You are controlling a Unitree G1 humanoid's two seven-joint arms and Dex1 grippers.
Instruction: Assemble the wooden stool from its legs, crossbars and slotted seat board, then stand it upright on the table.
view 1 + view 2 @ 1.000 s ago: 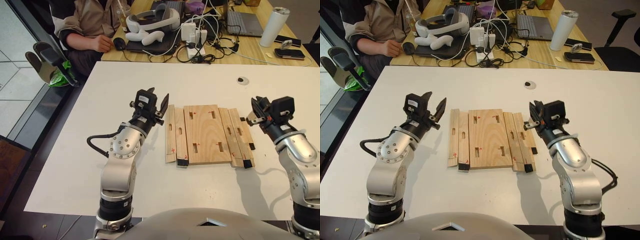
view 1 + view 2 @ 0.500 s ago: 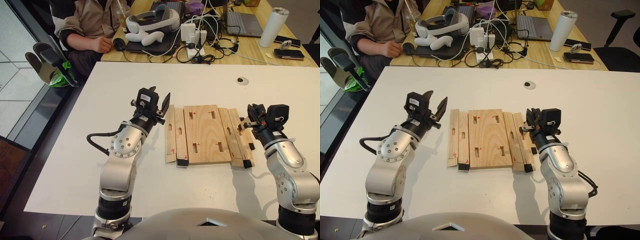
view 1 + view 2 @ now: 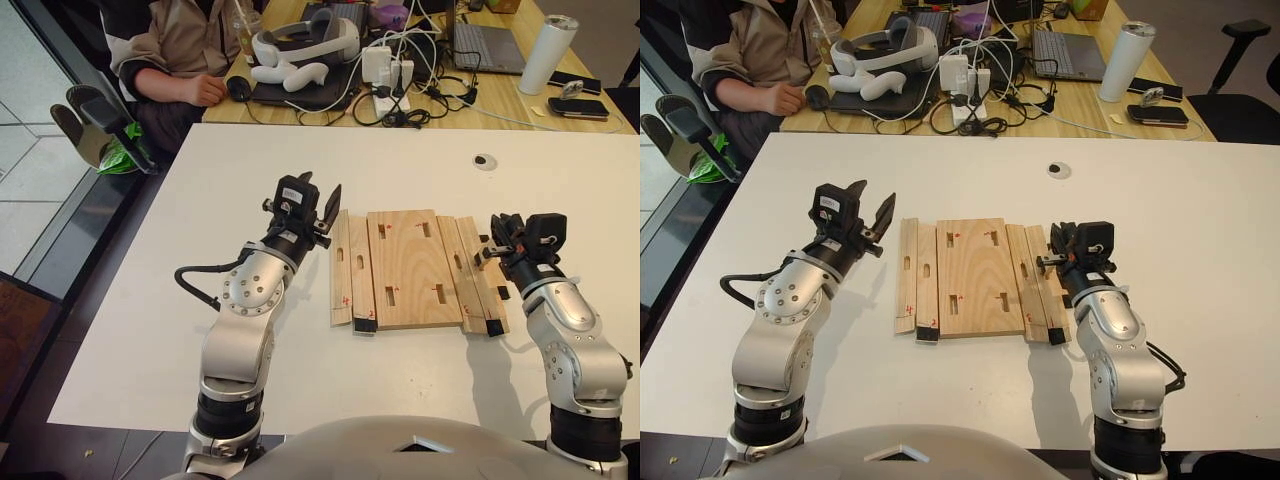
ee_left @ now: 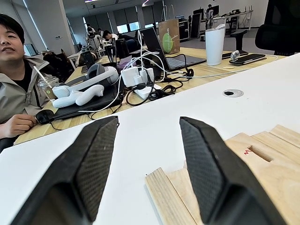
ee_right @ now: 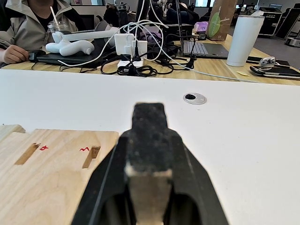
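Left pincer: my left pincer (image 3: 318, 195) hangs over the white table (image 3: 250, 160) with its two black pads (image 4: 93, 173) spread wide and nothing between them.
Left strips: two slotted strips (image 3: 350, 268) lie flat, touching side by side. The far end of the outer one is just inward of my left pincer's tips and not touched by them.
Seat board: the seat board (image 3: 412, 268) lies flat with four slots, between my two pincers and nearer my right one. Strips touch it on both sides.
Right pincer: my right pincer (image 3: 497, 240) sits low at the far end of the outermost strip (image 3: 490, 295). Its fingers are drawn in on a wooden end with a black cap (image 5: 150, 126).
Right strips: another slotted strip (image 3: 458, 270) lies between the gripped one and the seat board.
Cable port: a round cable port (image 3: 485, 159) in the table, well beyond my right pincer.
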